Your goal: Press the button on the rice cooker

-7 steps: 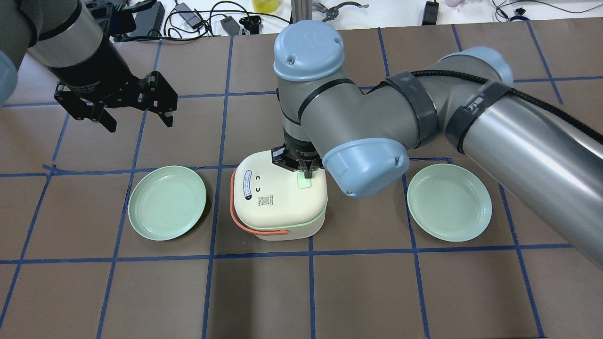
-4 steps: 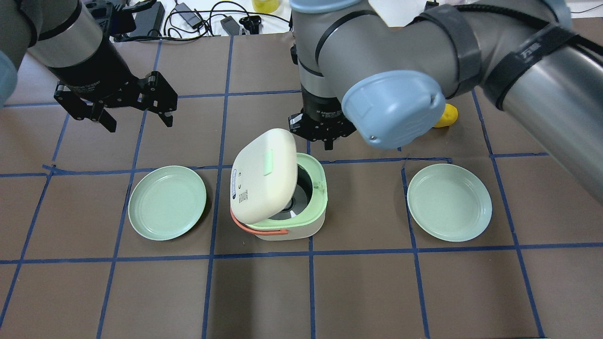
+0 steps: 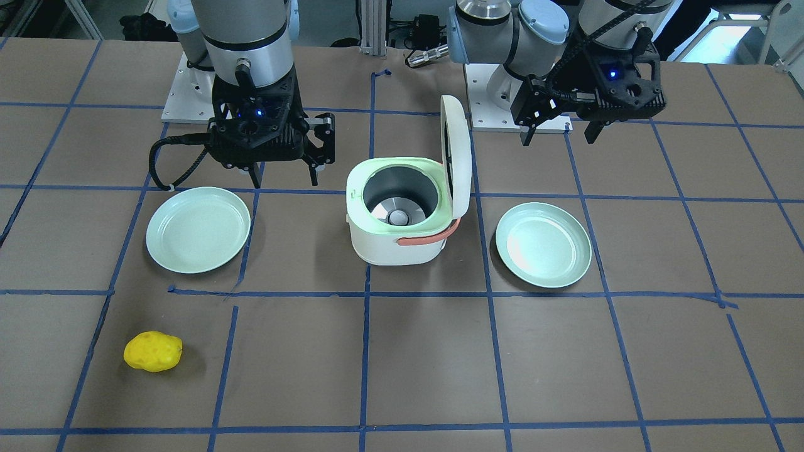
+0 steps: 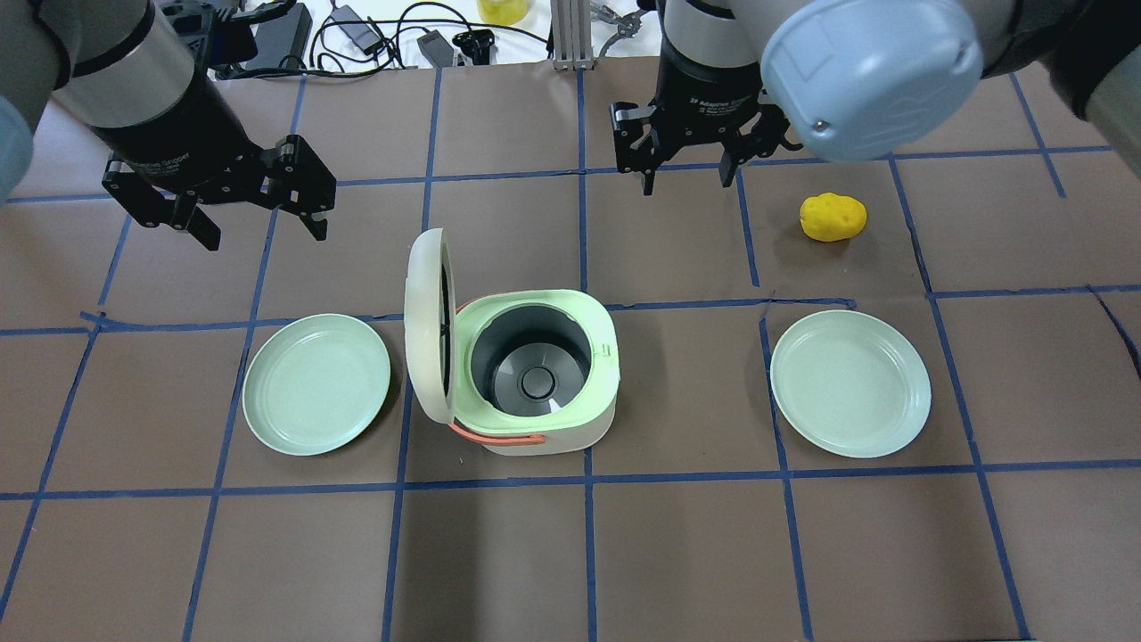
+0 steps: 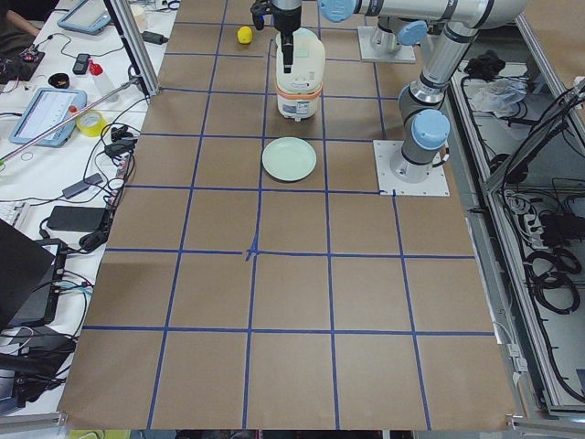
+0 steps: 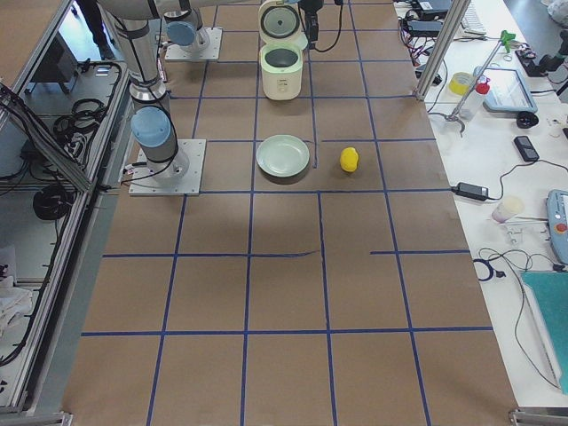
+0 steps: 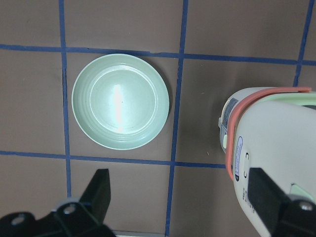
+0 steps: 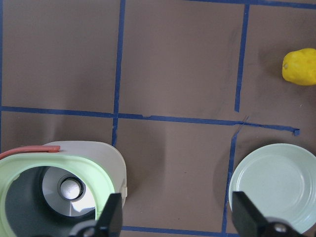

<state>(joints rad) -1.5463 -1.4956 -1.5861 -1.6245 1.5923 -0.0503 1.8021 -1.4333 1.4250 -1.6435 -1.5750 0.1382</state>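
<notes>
As lid (image 4: 426, 325) stands upright, rounded glossy cooker (image 4: 562, 432)

The left arm (image 4: 125, 67) and right arm (image 3: 245, 31) are silver-grey tubes with pale blue joint caps (image 4: 869, 71) (screw-dotted). The left gripper (image 4: 266, 236) and right gripper (image 3: 286, 181) are black, white-lettered above; a black cable (image 3: 152, 164) loops off the right.

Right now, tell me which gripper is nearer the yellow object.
Right. The right gripper hangs nearer the yellow object; the left gripper hangs far off, on the cooker's other side.
</notes>
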